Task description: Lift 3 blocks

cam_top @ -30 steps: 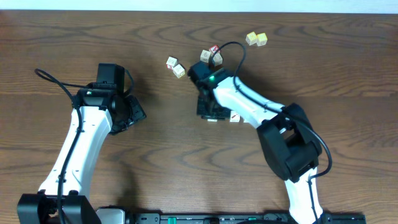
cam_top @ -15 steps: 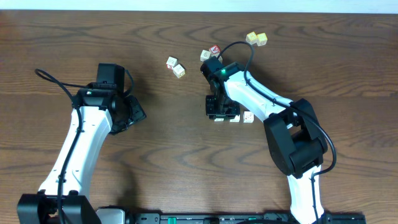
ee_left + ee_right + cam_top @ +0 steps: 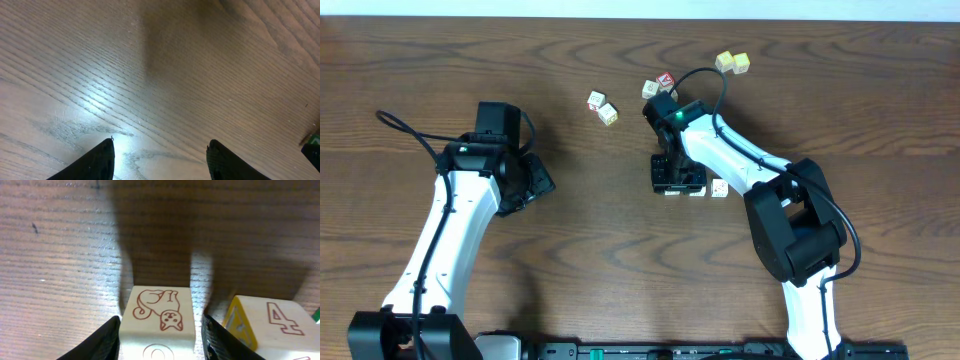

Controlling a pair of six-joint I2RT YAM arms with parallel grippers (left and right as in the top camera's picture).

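Three whitish blocks lie in a row mid-table: a cat-printed block [image 3: 157,312] between my right gripper's fingers, a block [image 3: 272,325] with a red 4 and a yellow-edged face just right of it, and a third block [image 3: 719,188] further right. The right gripper [image 3: 160,330] [image 3: 678,178] straddles the cat block, which rests on the wood. The left finger lies against the block, and a thin gap shows at the right finger. My left gripper [image 3: 160,150] [image 3: 535,182] is open over bare table, far to the left.
Two whitish cubes [image 3: 602,107] lie up-left of the right gripper. A cluster with a red-topped cube [image 3: 660,87] sits just behind it. A pale yellow pair [image 3: 732,63] lies at the back right. The right arm's cable loops over the cluster.
The right arm shifted rightward a second ago, then slowed. Its jaws have widened around the cat block. The left arm has not moved.
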